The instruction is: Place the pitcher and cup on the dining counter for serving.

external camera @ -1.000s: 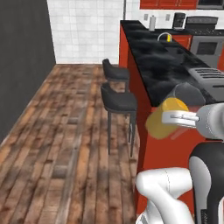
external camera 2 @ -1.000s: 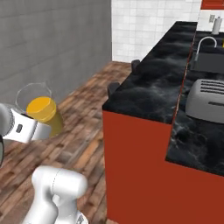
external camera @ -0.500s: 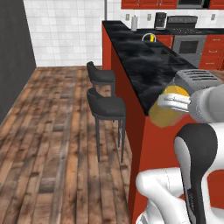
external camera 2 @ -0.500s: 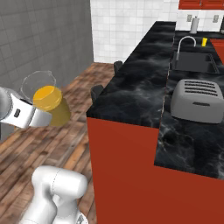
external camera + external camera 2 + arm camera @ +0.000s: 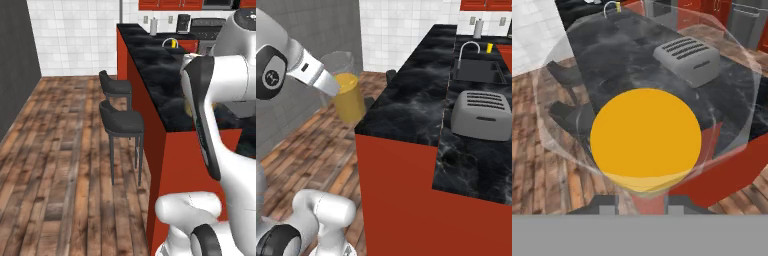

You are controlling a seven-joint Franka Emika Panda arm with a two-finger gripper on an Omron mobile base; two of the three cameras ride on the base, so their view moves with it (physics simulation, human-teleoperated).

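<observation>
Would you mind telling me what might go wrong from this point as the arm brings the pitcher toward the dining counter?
1. The pitcher hangs beside the dining counter, with its base about level with the black top; moved sideways, it may strike the edge.
2. It holds orange liquid and looks open-topped, so a tilt or jolt could spill onto the wooden floor.
3. The toaster stands farther along the top; a long reach might crowd it.

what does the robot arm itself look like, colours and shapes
The arm is made of glossy white, rounded tubular links with dark grey to black bands and caps at the joints. In the right base view one dark round joint cap carries a small pale logo. The link beside it ends in a white block with small dark marks. No loose cables show.
</observation>
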